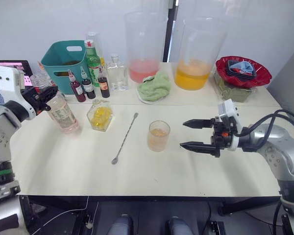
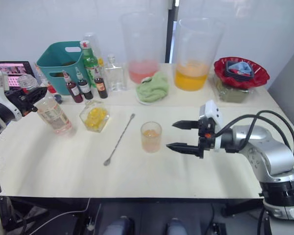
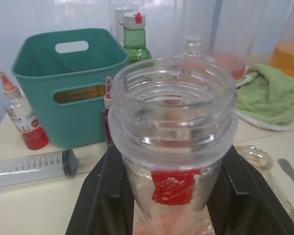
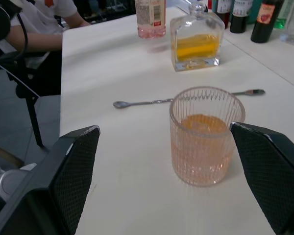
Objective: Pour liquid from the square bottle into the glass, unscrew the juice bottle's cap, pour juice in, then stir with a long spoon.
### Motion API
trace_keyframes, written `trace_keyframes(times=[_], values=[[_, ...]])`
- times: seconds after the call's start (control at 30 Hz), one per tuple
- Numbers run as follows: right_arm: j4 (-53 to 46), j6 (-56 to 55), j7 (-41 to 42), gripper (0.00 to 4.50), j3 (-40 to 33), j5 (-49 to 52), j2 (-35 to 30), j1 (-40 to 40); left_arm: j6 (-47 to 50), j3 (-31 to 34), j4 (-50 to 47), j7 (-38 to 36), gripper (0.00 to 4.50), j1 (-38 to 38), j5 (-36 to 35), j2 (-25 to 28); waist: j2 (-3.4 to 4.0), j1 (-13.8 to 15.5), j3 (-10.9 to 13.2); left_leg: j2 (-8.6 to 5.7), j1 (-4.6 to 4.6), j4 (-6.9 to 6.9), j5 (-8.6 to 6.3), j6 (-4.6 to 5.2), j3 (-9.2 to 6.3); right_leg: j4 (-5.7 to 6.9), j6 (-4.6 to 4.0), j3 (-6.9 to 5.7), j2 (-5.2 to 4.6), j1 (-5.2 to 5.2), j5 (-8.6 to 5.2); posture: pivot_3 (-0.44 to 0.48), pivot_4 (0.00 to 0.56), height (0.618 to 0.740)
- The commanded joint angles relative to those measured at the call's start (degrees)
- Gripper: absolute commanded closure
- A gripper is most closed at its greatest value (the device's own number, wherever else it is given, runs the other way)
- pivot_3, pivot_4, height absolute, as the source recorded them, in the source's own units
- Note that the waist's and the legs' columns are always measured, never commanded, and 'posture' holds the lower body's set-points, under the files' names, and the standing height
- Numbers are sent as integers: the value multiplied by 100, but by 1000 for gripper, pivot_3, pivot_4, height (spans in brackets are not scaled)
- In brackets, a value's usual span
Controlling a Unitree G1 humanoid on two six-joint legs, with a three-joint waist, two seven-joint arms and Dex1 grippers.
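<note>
I read right claw (image 1: 193, 134) released, just right of glass (image 1: 159, 135) | long spoon (image 1: 124, 138) lies beyond, diagonal, nearer right | left claw (image 1: 43, 96) grasping juice bottle (image 1: 62, 112)

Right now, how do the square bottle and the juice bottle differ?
The square bottle stands free, stoppered, short, holding yellow liquid. The juice bottle is taller and slimmer, capless, holds pale pink juice, tilts, and has the left gripper shut round its neck. Both are clear, but only the square bottle touches the table.
</note>
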Motion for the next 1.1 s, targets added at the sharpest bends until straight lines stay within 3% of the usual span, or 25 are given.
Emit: trace_keyframes(times=[0.03,0.2,0.47,0.5,0.7,1.1], values=[[-233,-121,-227,15,-282,-45,-36,-20,-795,-268,668,-208,3072,-443,324,131,0,-8,0,0,-2,0,0,0,1,0,0,0,0,-1,0,0,150,740],[-395,-11,-476,15,-370,-16,-40,43,-1413,-539,1750,-364,3072,-973,564,94,-4,-26,1,0,-5,0,0,0,1,1,0,-1,2,-4,0,0,150,740],[-447,83,-642,15,-437,-1,-84,65,-1684,-573,2232,-494,3072,-1092,586,141,-6,-57,0,0,-5,0,0,1,-1,4,0,-2,2,-5,0,0,150,740],[-448,84,-650,0,-422,-6,-76,62,-1651,-562,2181,-526,2145,-1083,559,160,-6,-55,0,0,-5,0,0,0,-1,5,0,-2,2,-4,0,0,150,740],[-430,70,-643,0,-328,-28,-18,-6,-1461,-399,1715,-611,149,-969,399,257,-7,-74,0,0,-5,0,0,0,-1,6,0,-2,2,-4,0,0,150,740],[201,73,-66,0,-94,-44,-72,-697,-972,149,582,-844,26,-1357,-271,971,-10,-92,1,4,-4,0,0,0,-1,5,0,-2,6,-5,0,0,150,740]])
